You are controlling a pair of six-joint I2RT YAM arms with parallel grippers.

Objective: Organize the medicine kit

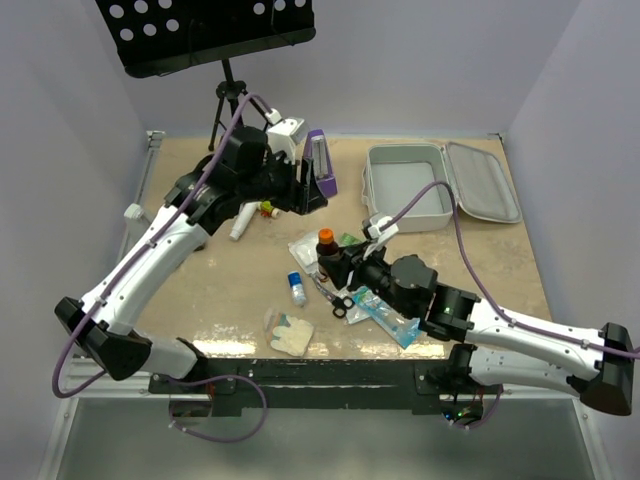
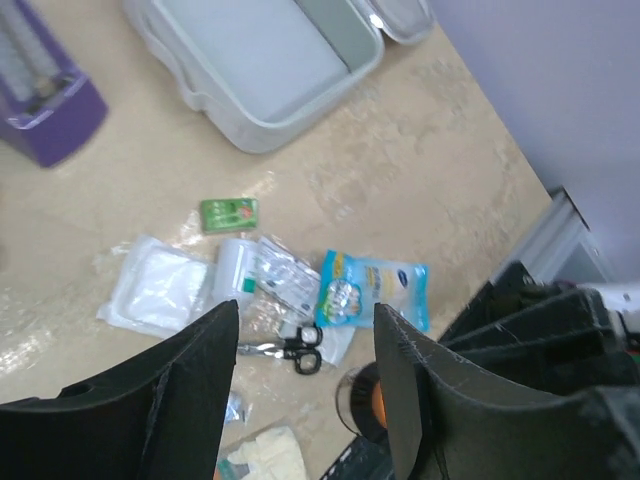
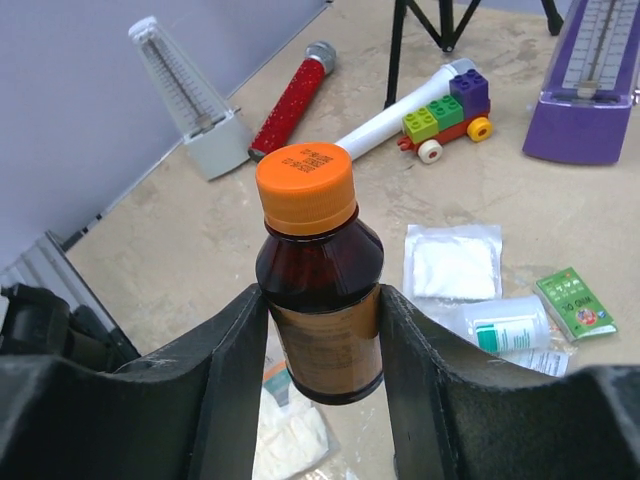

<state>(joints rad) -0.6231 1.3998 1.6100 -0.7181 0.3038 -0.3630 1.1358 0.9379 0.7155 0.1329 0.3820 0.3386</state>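
Note:
The medicine kit (image 1: 382, 182) is a white case lying open at the back right, empty inside; it also shows in the left wrist view (image 2: 250, 60). My right gripper (image 3: 320, 310) is shut on a brown bottle with an orange cap (image 3: 318, 285), held above the table; the bottle (image 1: 326, 243) hangs over the pile of supplies at mid-table. My left gripper (image 2: 305, 350) is open and empty, high over the back left of the table. Below it lie scissors (image 2: 290, 350), a blue packet (image 2: 375, 290), a gauze pad (image 2: 160, 285) and a green packet (image 2: 229, 213).
A purple metronome (image 1: 320, 165) stands at the back centre. A grey metronome (image 3: 190, 95), a red tube (image 3: 292, 98), a white tube (image 3: 385, 120) and a toy brick car (image 3: 445, 118) lie at the back left. A music stand (image 1: 215, 40) rises behind. Gloves (image 1: 290, 332) lie near the front edge.

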